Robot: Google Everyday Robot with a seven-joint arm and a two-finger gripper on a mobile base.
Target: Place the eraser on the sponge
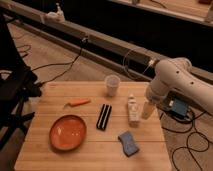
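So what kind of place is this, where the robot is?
Probably a robot lab or workshop: cables trail over the floor, a long rail runs behind the wooden table, and the gripper hangs by the table's edge.

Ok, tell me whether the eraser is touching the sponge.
Apart. The camera view shows bare table between the eraser and the sponge. The hand is at the table's edge, beside the white bottle.
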